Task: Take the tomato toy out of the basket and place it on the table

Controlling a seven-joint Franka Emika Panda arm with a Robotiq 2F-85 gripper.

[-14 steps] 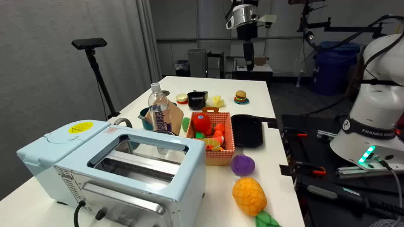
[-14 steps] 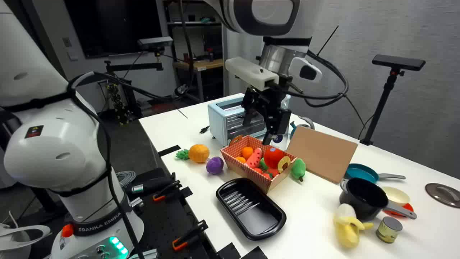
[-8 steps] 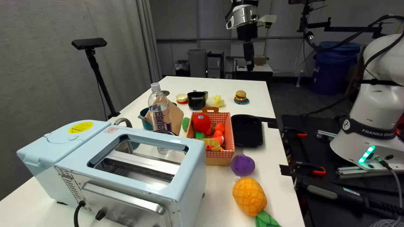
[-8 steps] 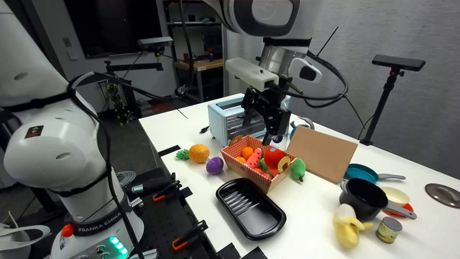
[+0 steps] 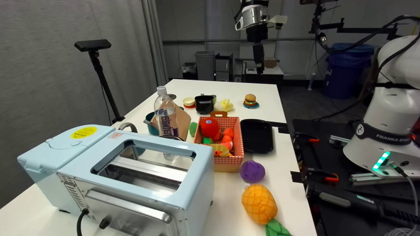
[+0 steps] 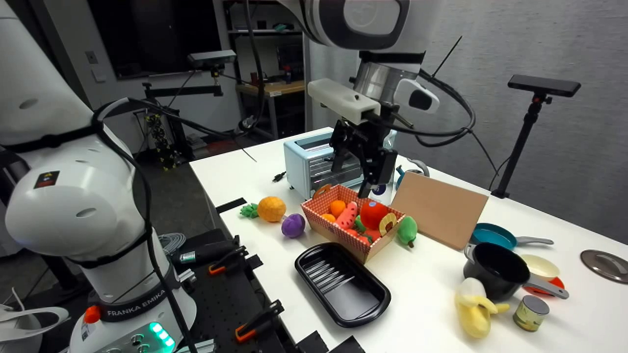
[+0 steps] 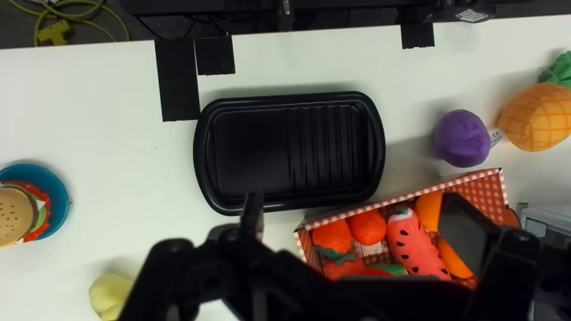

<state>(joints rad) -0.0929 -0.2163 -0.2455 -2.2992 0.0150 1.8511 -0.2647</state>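
Note:
The tomato toy, a glossy red ball with a small blue sticker, lies in the basket in both exterior views (image 5: 209,127) (image 6: 373,215). In the wrist view only a red edge (image 7: 377,271) shows, the rest hidden by the gripper body. The orange-red checked basket (image 5: 240,139) (image 6: 326,228) (image 7: 486,187) also holds several fruit toys, some red-orange. It stands on the white table (image 5: 226,200) (image 6: 427,304) (image 7: 111,111). My gripper (image 5: 259,70) (image 6: 351,177) (image 7: 359,220) is open and empty, held above the table and apart from the basket.
A black tray (image 6: 343,284) lies beside the basket. A purple toy (image 6: 293,225) and a pineapple toy (image 6: 271,209) are near its end. A toaster oven (image 5: 131,177), a bottle (image 5: 165,114), a tan board (image 6: 439,208), a pot (image 6: 495,269) and a banana toy (image 6: 475,314) stand around.

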